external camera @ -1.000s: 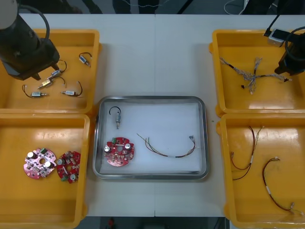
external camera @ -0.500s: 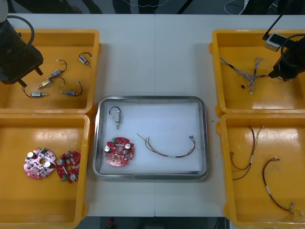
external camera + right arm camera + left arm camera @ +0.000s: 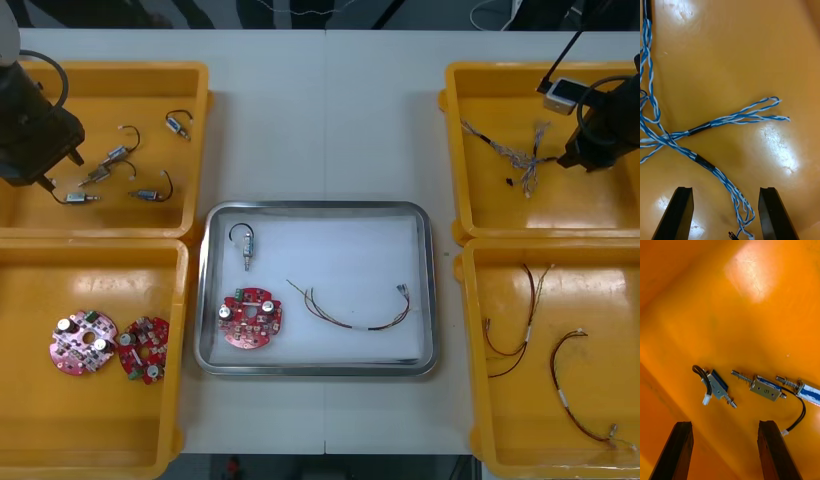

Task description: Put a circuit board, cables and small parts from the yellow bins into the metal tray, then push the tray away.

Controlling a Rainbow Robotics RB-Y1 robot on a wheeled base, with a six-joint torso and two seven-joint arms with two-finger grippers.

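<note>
Nearest you, the near left yellow bin (image 3: 60, 420) holds two spare circuit boards (image 3: 80, 342), and the near right yellow bin (image 3: 610, 300) holds thin dark cables (image 3: 529, 305). Between them, the metal tray (image 3: 428, 290) carries a circuit board (image 3: 250, 318), a small metal part (image 3: 243, 243) and a red and yellow cable (image 3: 350, 312).

Farther off, your right gripper (image 3: 725, 191) hangs over the far right bin (image 3: 600, 200). Its fingers are apart, with a strand of the twisted blue and white cables (image 3: 703, 127) lying between them. Those cables cross and knot just beyond the fingers. A closing grip may therefore drag up the whole bundle, or slip off the thin, flat strand.

Your left gripper (image 3: 724, 423) hangs over the far left bin (image 3: 140, 90), fingers apart, with loose small metal parts (image 3: 765, 387) lying beyond them. Their black leads could snag a neighbouring part.

From above, the left gripper's fingers show below its body. The strand's end and one part are cut off at the wrist pictures' edges.
</note>
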